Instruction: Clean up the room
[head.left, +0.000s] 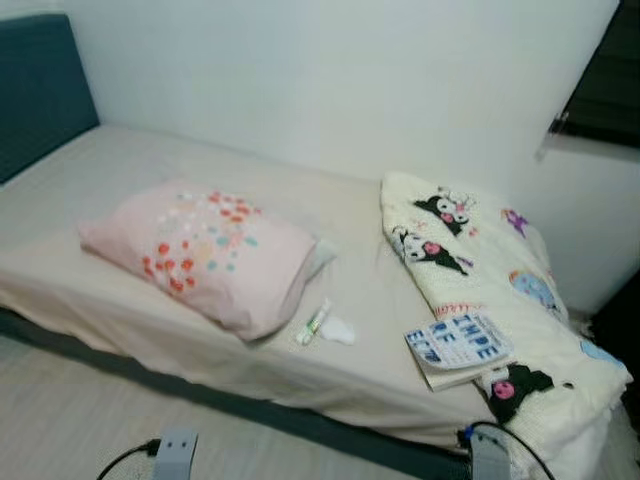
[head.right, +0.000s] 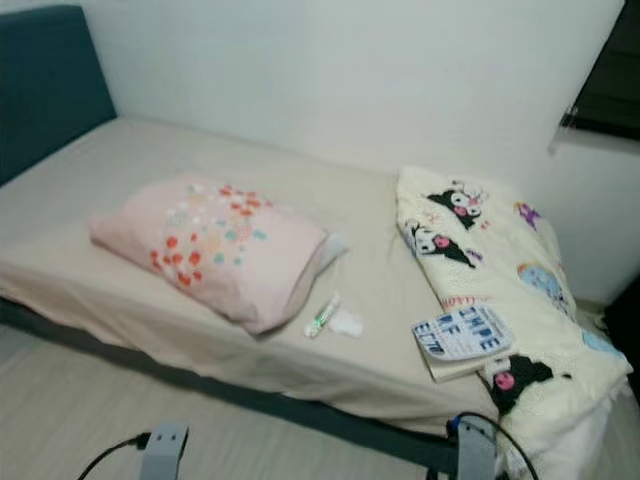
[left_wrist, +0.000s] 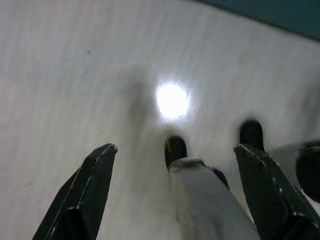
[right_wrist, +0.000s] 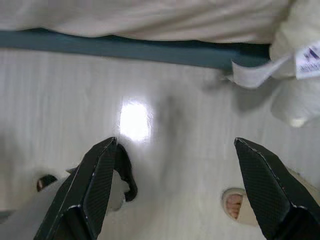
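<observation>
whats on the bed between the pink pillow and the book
A small green-and-white tube with a crumpled white tissue beside it lies on the bare sheet, close to the pink pillow. Toward the book the sheet is bare, seen in the eye views.

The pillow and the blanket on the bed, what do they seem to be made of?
The pillow: likely smooth woven cotton, matte pink with printed flowers. The blanket: looks like soft fleece or plush, cream with cartoon prints and a fuzzy, thick folded edge.

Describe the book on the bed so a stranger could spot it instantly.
Start at the bed, then go to the cream cartoon-print blanket at its right end. The book lies at the blanket's near left edge, flat, its white cover printed with big blue letters.
</observation>
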